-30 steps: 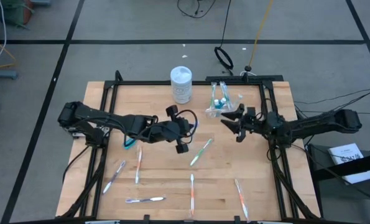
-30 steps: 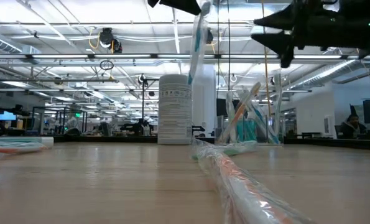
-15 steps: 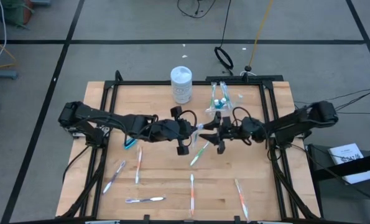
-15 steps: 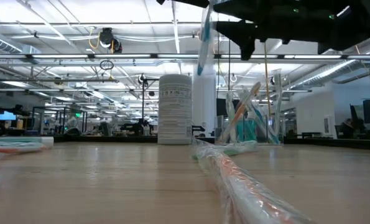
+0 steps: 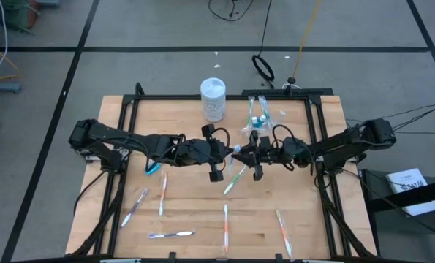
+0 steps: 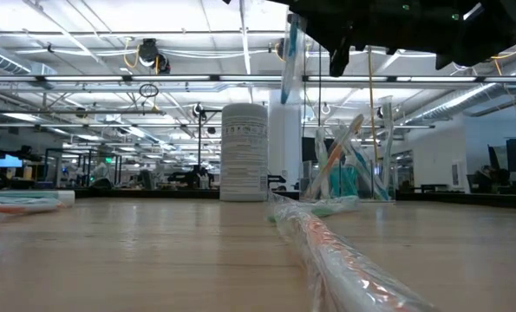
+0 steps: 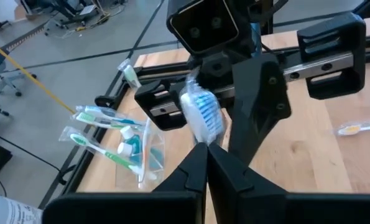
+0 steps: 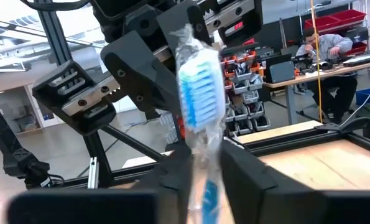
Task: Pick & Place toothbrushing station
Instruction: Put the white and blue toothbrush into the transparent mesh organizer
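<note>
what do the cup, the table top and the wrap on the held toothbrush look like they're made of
Cup: likely clear plastic; the brushes inside show through its wall in the left wrist view.
Table top: pale wood, matte, with plank seams and visible grain.
Wrap on the held blue toothbrush: probably thin clear plastic film, crinkled and glossy over the bristles, passing between the left gripper and right gripper.

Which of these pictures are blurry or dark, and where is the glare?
Low view: the wrapped toothbrush nearest the lens is blurred, and the right arm overhead is a dark silhouette against bright ceiling lights. Right wrist view: the blue-bristled toothbrush in its wrapper is soft from closeness. Left wrist view: that brush head is fairly sharp. High view: evenly lit, no strong glare.
</note>
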`<state>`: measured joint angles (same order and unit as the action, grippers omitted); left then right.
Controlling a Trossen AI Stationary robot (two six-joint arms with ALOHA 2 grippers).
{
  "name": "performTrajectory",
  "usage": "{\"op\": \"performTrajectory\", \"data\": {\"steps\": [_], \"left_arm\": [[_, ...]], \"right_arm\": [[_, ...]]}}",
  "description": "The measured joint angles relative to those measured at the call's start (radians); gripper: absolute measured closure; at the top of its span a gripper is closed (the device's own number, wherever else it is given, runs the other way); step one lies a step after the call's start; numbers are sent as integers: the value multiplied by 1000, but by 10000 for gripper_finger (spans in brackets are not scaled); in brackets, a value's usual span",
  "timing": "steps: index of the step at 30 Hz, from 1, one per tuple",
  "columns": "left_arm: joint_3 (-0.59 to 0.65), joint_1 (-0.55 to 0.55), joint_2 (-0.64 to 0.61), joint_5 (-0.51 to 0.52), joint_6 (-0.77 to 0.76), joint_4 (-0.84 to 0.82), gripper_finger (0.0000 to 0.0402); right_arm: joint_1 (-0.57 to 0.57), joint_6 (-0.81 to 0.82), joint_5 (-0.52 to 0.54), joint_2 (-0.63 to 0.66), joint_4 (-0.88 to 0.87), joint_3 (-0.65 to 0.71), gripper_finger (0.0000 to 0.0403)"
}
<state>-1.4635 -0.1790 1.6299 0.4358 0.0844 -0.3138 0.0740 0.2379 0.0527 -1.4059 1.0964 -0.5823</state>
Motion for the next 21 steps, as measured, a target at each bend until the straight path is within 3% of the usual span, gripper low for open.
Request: {"op": "performTrajectory", "data": {"steps": [4,17,21], "left_arm": [[0,0,0,0,-1,-2,382],[0,4,0,14,-96,-57,379],[0,5,1,16,-114,-89,359]], "right_arm": [[0,-12,-2,0,1,0,390],[-1,-54,44,0,1,0,394],[-10,-97,51,0,3,0,395]]}}
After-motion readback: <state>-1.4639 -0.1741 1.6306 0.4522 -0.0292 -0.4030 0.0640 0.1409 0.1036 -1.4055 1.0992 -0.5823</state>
